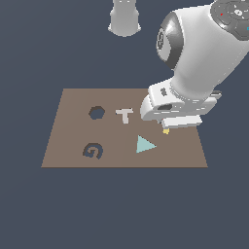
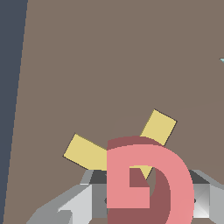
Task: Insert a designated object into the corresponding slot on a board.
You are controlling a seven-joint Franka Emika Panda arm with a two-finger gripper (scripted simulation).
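Exterior view: a flat brown board [image 1: 124, 146] lies on a dark blue-grey floor, seen from slightly above. On the side toward the exterior view's left, two dark cutouts sit in the board: a hexagonal cutout [image 1: 97, 113] farther from the camera and the G-shaped slot [image 1: 93, 151] nearer to it, open and unfilled. Near the board's middle a white T block [image 1: 125, 115] lies flat, and nearer the camera a pale teal triangle [image 1: 144, 144] lies flat. The bulky white arm comes in from the upper part of the exterior view's right and hangs low over the board's far corner on that side, well apart from the slot. Its body hides the gripper [image 1: 168, 127] almost entirely; only a small yellow tip [image 1: 166, 131] shows below it. In the wrist view the red-pink G block [image 2: 148, 179] fills the foreground, sitting between the grey fingers [image 2: 78, 199], which press against its sides, so the hand is pinching the block. The lower part of the block is cut off by the frame edge, and whether it touches the board cannot be told. Behind it, a yellow L block [image 2: 89, 152] lies on the brown surface, its middle hidden by the G block. A sliver of teal [image 2: 222, 60] shows at the frame edge.
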